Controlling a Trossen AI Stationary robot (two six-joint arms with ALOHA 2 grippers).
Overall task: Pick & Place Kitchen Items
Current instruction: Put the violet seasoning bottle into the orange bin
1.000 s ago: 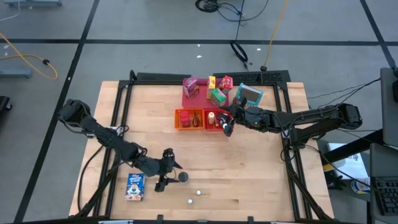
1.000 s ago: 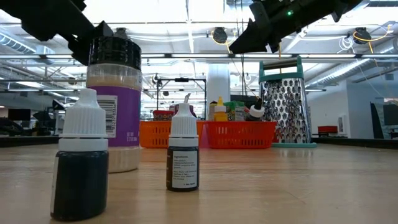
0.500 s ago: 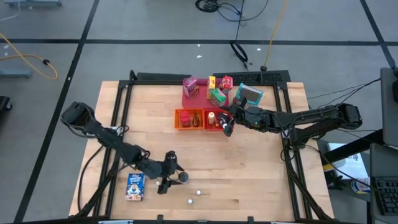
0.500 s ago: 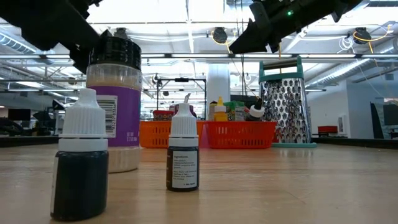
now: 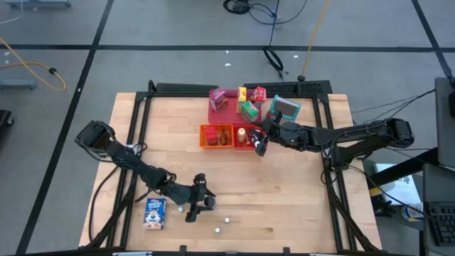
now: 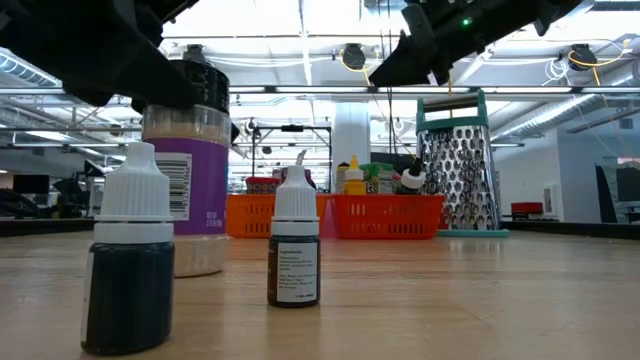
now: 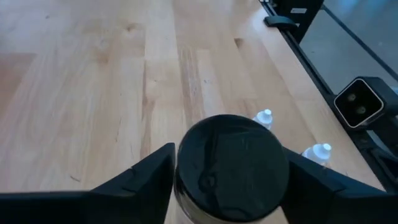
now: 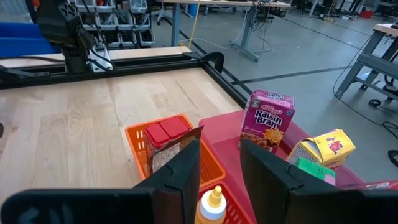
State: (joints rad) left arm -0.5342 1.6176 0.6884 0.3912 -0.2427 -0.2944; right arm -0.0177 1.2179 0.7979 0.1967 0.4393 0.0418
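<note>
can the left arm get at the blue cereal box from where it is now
Probably yes, but not right away. The blue cereal box lies flat in open space beside the left end effector, nothing over it. That end effector is set around the black-lidded jar, so it would have to deal with that first.

This is a robotics lab or industrial workshop hall, not a home kitchen. The wooden table (image 5: 234, 178) stands on a grey concrete floor (image 5: 178, 64) marked with dark lines, with loose cables (image 5: 249, 8) and a yellow cord (image 5: 32, 64) trailing across it. The low view looks into a wide open room with exposed ceiling beams (image 6: 330, 92), bright overhead lighting and a white column (image 6: 351, 130). The right wrist view shows metal-framed workbenches (image 8: 249, 18) and racks of equipment (image 8: 118, 22) standing beyond the table.
</note>
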